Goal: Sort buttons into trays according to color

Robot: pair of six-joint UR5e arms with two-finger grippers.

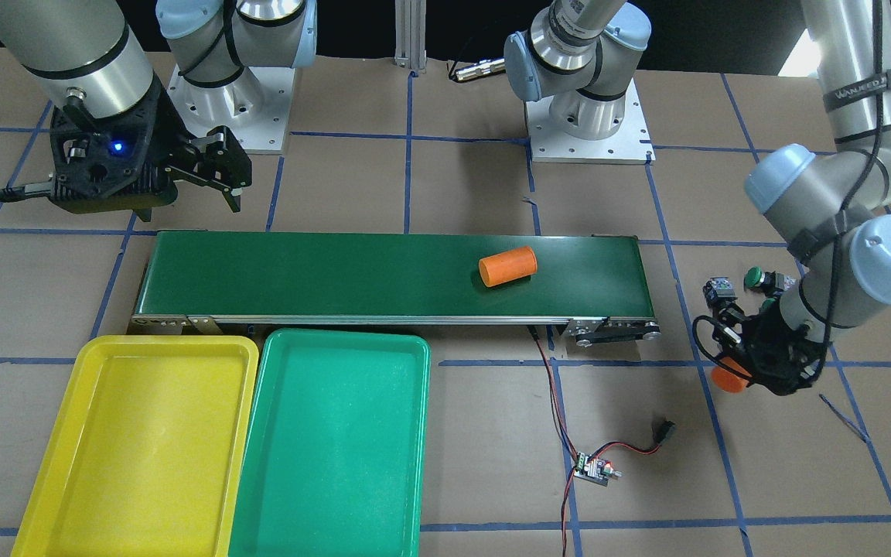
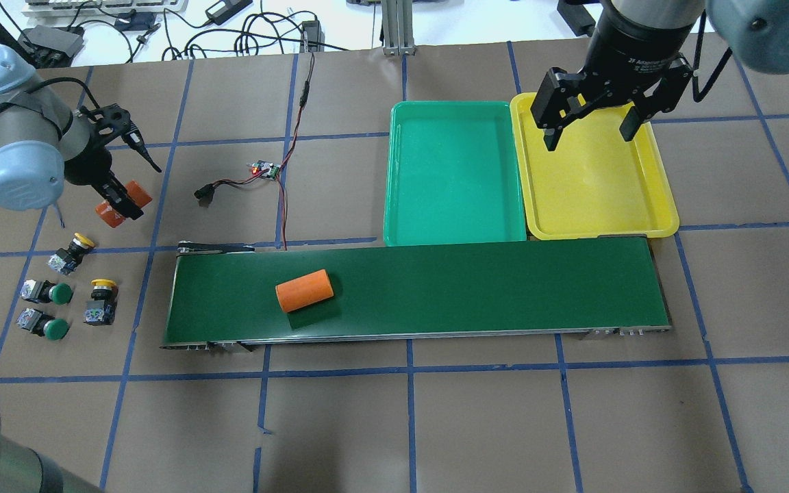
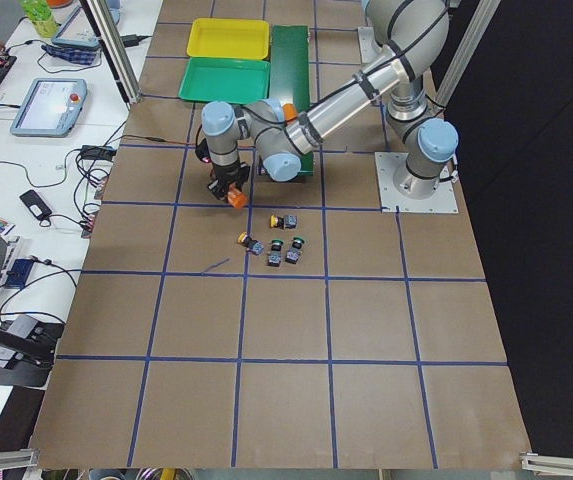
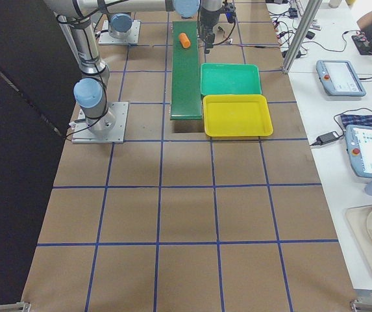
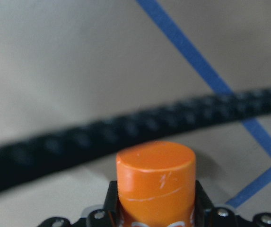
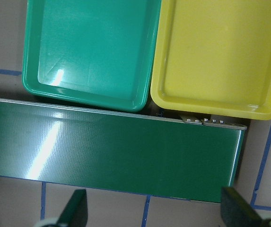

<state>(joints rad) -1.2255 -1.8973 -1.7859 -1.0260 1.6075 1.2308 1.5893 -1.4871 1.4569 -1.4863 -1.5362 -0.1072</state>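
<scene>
Several buttons lie on the paper-covered table at the robot's left: two yellow-capped ones (image 2: 81, 242) (image 2: 103, 283) and two green-capped ones (image 2: 59, 294) (image 2: 57, 329). Beyond them my left gripper (image 2: 120, 205) is shut on an orange cylinder (image 5: 155, 179), held just above the table. The green tray (image 2: 455, 171) and the yellow tray (image 2: 593, 178) sit side by side behind the belt's right end, both empty. High over the belt's right part hangs my right gripper (image 2: 589, 137), open with nothing between its fingers (image 6: 76, 210).
A long dark green conveyor belt (image 2: 477, 287) runs across the middle with a second orange cylinder (image 2: 304, 290) lying on its left part. A small controller board (image 2: 264, 170) with red and black wires lies behind the belt.
</scene>
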